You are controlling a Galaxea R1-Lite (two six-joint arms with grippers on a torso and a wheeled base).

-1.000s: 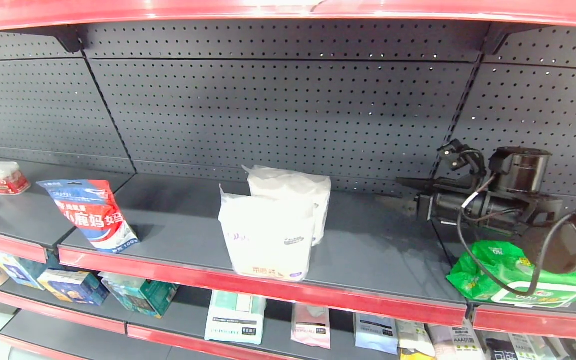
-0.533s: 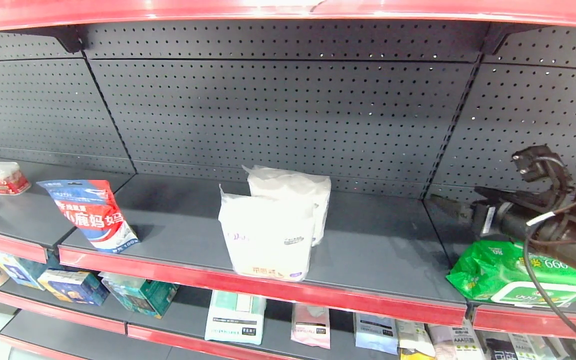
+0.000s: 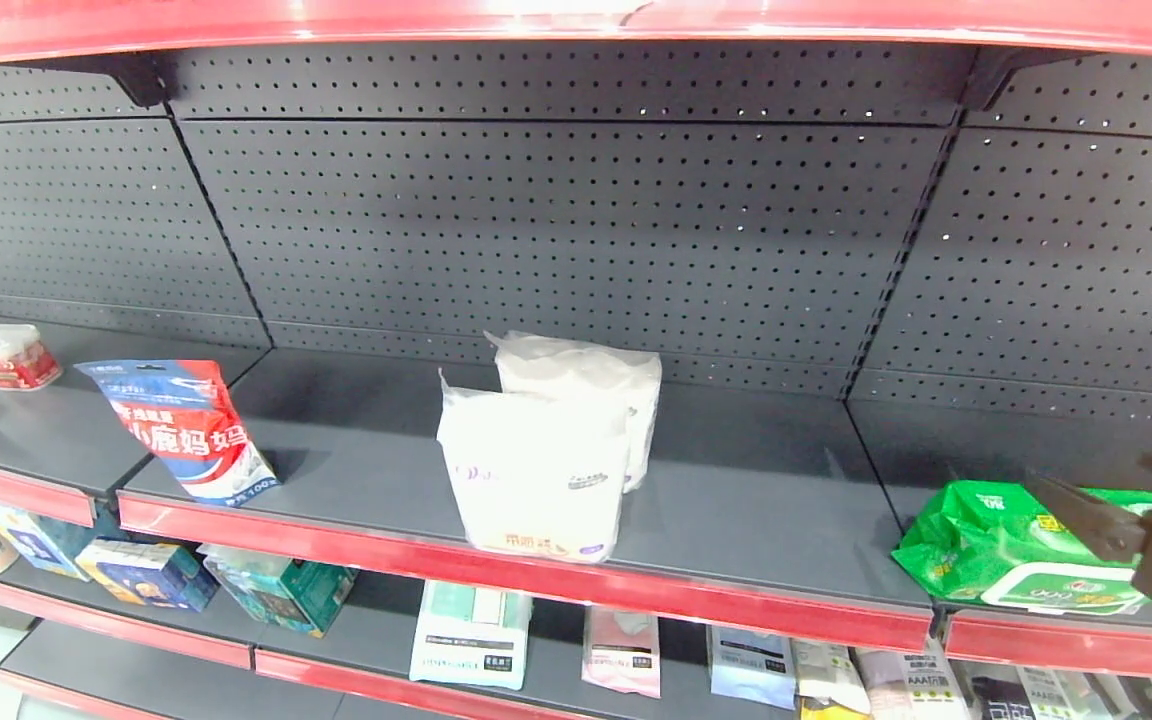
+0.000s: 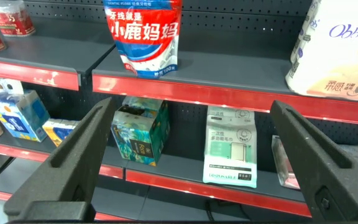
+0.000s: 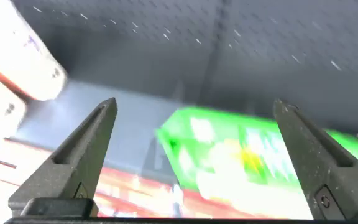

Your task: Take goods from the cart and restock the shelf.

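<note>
Right now, your right gripper sits at the far right of the shelf, its two dark fingers spread apart with nothing between them. In the head view those fingers cross in front of the green wipes pack, which lies flat on the right-hand bay, close to the red front lip. You cannot tell from here whether a finger touches the pack. The right wrist view looks out between the same gripper's spread fingers at that green pack lying beyond them on the grey board.

Your left gripper is also spread wide and empty. It faces the shelving front, level with the lower tiers. Beyond it you can see a teal box and a white flat packet standing on the tier below.

On the middle bay, two white soft packs stand upright, the front pack at the lip and the rear pack just behind it, touching or nearly so. Well to their left, a blue and red pouch stands leaning back slightly near the bay's left corner. A small red and white tub rests on the neighbouring left bay.
</note>
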